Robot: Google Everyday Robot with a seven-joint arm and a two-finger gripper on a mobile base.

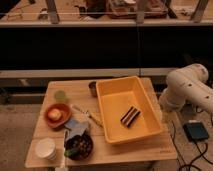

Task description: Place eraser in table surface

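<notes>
The eraser (130,116) lies flat on the floor of the yellow bin (114,95), angled, nearer the bin's right front part and clear of its walls. It is not on the worktop (131,153) yet, so the step in hand is the pick-up from the bin.

Only the white arm (187,86) shows, standing off the worktop's right edge, well apart from the eraser. The hand itself is out of sight there — whether it is apart or together, I cannot tell.

To do this well, the hand should come down from above into the bin's middle, staying inside the rim, and turn so that it closes across the eraser's short width rather than along its length. The block is low and flat, so a shallow grasp may slip; going right down to the bin floor looks wiser.

For the set-down, the left side is crowded: an orange bowl (57,115), a dark bowl (79,146), a white cup (46,148) and a grey-blue cloth (75,127). The bare strip in front of the bin looks the easiest landing place — lift high enough to clear the front wall first.
</notes>
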